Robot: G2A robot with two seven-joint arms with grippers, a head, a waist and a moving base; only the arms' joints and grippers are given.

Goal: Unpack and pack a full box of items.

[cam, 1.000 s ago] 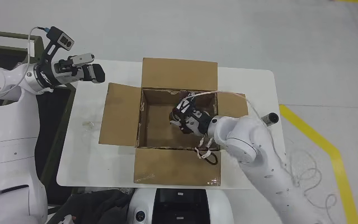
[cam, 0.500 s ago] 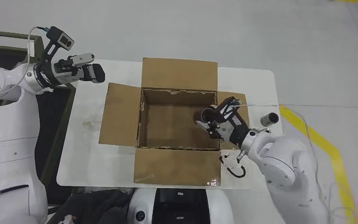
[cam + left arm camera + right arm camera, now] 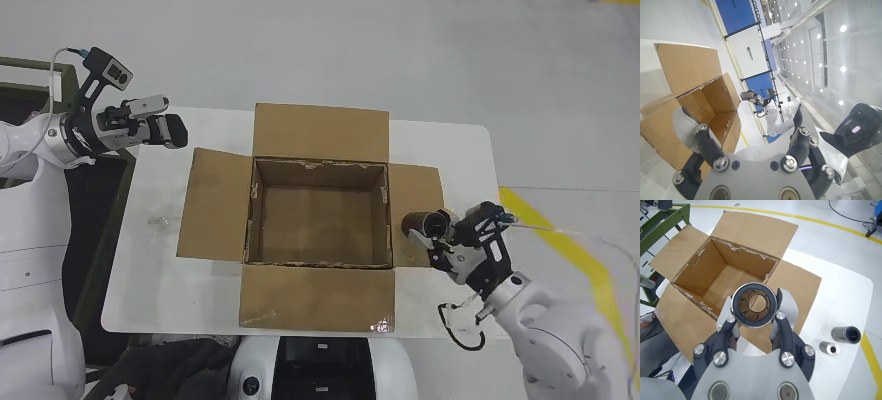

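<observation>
An open cardboard box [image 3: 318, 225] stands in the middle of the white table [image 3: 150, 270], flaps spread, and its inside [image 3: 745, 262] looks bare. My right gripper [image 3: 445, 238] hangs over the box's right flap, shut on a metal cylinder [image 3: 420, 222]. In the right wrist view the hollow cylinder [image 3: 754, 307] sits end-on between the fingers of the right gripper [image 3: 754, 296]. My left gripper [image 3: 170, 130] is held over the table's far left corner, open with nothing in it [image 3: 740, 110]. From there the box [image 3: 691, 68] and the far-off cylinder [image 3: 746, 95] show.
Two more metal cylinders, a larger one [image 3: 846, 334] and a smaller one [image 3: 829, 348], lie on the table [image 3: 838, 291] to the right of the box. A green frame [image 3: 100, 230] stands along the table's left edge.
My right gripper has come up out of the box with the cylinder and moved right, past the box wall to above the right flap. The left arm has kept still.
</observation>
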